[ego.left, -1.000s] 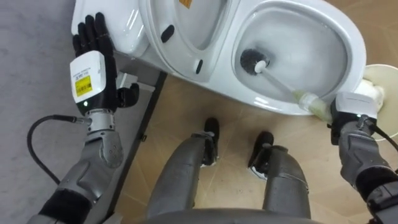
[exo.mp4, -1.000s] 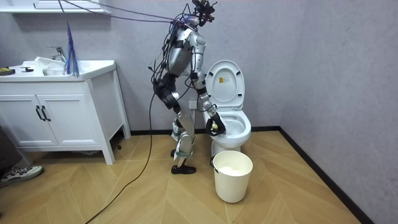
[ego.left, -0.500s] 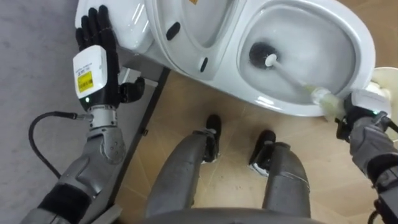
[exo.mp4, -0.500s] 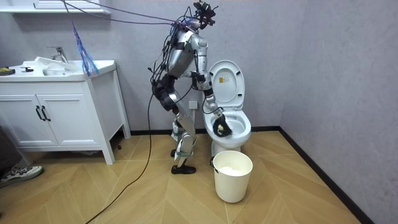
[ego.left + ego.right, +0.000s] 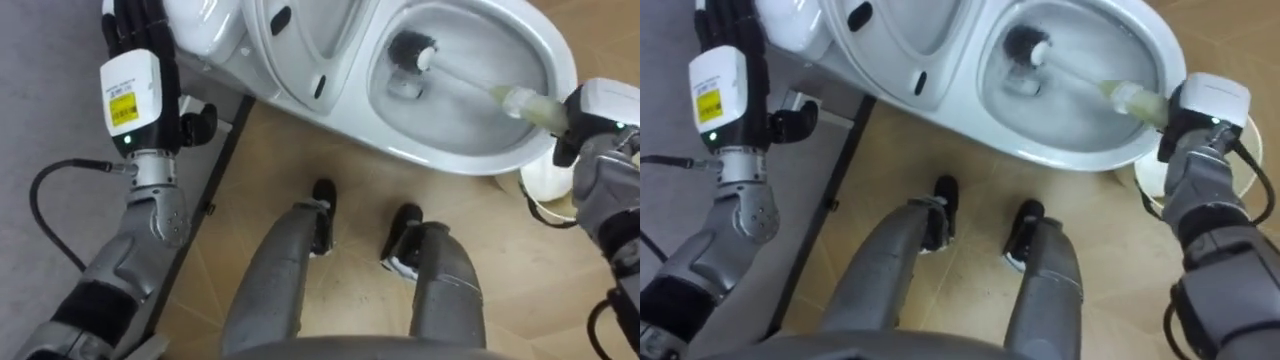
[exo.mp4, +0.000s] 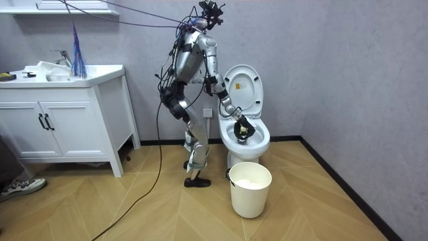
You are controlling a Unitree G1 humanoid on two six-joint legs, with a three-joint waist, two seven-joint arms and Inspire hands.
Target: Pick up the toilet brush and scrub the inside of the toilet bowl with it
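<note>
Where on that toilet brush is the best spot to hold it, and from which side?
Its pale handle end, coming over the bowl's front rim: the toilet brush slants up and out there, bristles deep inside. The right robot hand grips it so.

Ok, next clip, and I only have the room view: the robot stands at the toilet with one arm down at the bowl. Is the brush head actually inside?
Observer: Yes. In the left eye view the toilet brush's dark head is down inside the toilet bowl, toward the back of the basin.
Operator: Which hand has the handle?
Observer: The right hand, curled round the pale end of the handle just outside the bowl's front rim.
Operator: And the other arm?
Observer: The left hand is raised with straight fingers at the edge of the white tank. I cannot tell whether it touches it.
</note>
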